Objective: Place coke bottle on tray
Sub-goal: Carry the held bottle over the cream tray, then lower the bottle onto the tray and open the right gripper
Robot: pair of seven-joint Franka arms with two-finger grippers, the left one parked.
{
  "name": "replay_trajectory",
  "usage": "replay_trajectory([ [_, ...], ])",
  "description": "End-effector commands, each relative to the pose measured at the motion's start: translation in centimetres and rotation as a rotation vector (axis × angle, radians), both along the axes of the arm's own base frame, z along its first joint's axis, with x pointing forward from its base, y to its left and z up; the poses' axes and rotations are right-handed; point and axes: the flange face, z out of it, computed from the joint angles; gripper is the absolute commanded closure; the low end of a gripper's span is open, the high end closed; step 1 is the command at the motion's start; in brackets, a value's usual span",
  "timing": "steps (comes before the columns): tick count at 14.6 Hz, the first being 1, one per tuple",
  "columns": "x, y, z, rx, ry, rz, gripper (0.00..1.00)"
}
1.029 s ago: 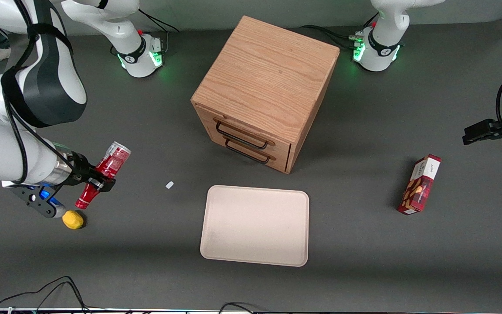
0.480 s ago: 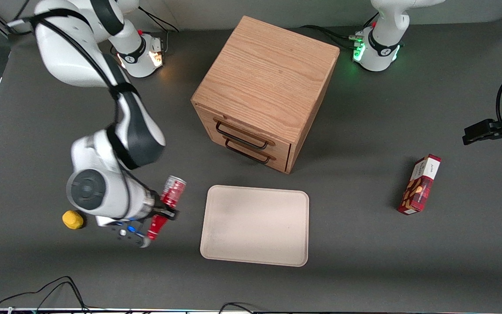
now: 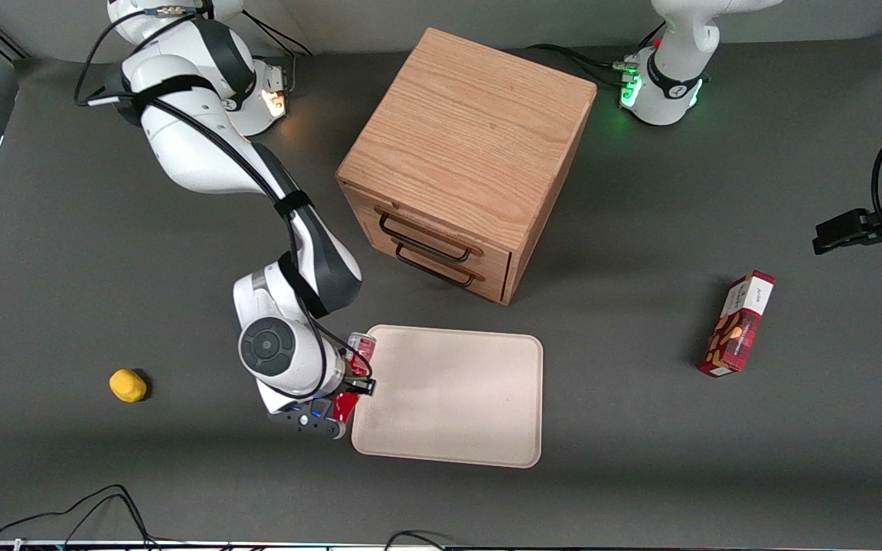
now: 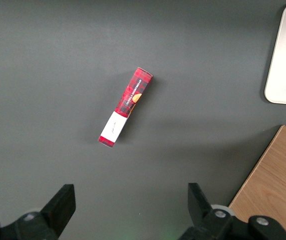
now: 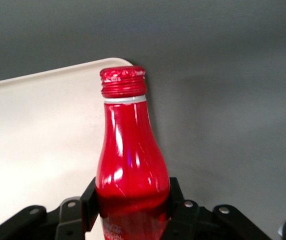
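hand: right arm's hand (image 3: 355,380) clamped on the coke bottle (image 3: 354,367), one black finger each side of the lower body, at the tray's edge toward the working arm's end of the tabletop
coke bottle: held off the tabletop, lying tilted – silvery base end farther from the front camera, red cap nearer to it; wrist view shows cap (image 5: 123,81) and neck sticking out past the fingers (image 5: 177,204)
bottle vs hand: inside the grip, body wedged between fingers, neck free
tray: cream, flat, low rim (image 3: 449,458), nothing on it; bottle overlaps its rim at most, not clearly over the flat part
handling: looks rigid, light, glossy – likely slippery; round body may roll if laid down; grip on the wide lower body seems soundest
others: wooden cabinet (image 3: 465,157), snack box (image 3: 736,324), yellow object (image 3: 127,385)
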Motion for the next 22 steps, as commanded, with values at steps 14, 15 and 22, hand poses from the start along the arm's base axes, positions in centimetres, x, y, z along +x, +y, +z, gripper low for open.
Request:
replay_trajectory([
  [14,0.4,0.8,-4.7,-0.018,-0.035,0.137,0.89],
  [15,0.4,0.8,-4.9,-0.019,-0.034,0.137,0.8],
  [22,0.4,0.8,-5.1,-0.019,-0.036,0.13,0.0],
])
